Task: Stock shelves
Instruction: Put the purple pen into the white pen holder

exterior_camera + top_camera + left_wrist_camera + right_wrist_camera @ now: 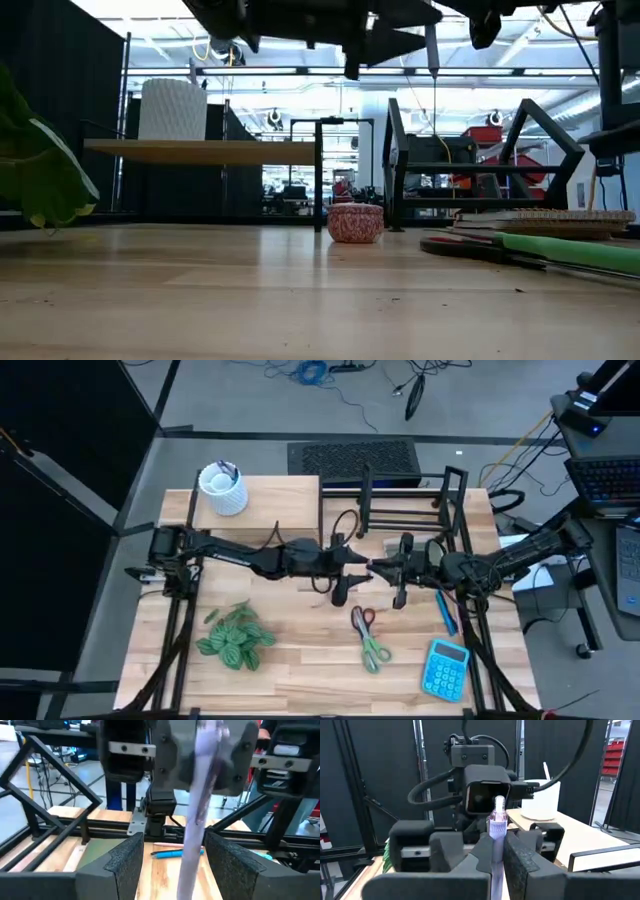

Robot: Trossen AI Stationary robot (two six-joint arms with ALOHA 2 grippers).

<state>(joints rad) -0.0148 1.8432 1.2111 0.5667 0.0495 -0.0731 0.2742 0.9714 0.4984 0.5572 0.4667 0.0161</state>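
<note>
High view: both arms reach in over the middle of the desk, and the left gripper (350, 575) and right gripper (388, 572) meet nose to nose above the bare wood.
Riser (285, 495): back-left part of the desk, with a white cup (222, 490) on its left end and the rest of its top free.
Rack (410, 510): back-right part of the desk, just beside the riser; its slots look unfilled from above.
Pen (496, 825): a pale purple one, held up in the air between the two grippers, well apart from either shelf.
Right gripper, right wrist view: the jaws are clenched on the pen's barrel, and its tip points at the left gripper.
Left gripper, left wrist view: the fingers (125, 865) stand released on either side of the pen, with a gap showing on each side. The pen is blurred here, so light contact cannot be ruled out.
Loose stock: plant (235, 638) near the front-left corner, scissors (368, 635) at front centre, calculator (445, 668) near the front-right corner, blue pen (445, 610) near the right edge.
Step in hand: probably a mid-air handover of the pen; these views alone do not settle which way it passes.
Next move: if the left takes it, its jaws must close squarely on the barrel before the right lets go. It can then carry the pen to the back-left and lower it upright into the cup on the riser.
</note>
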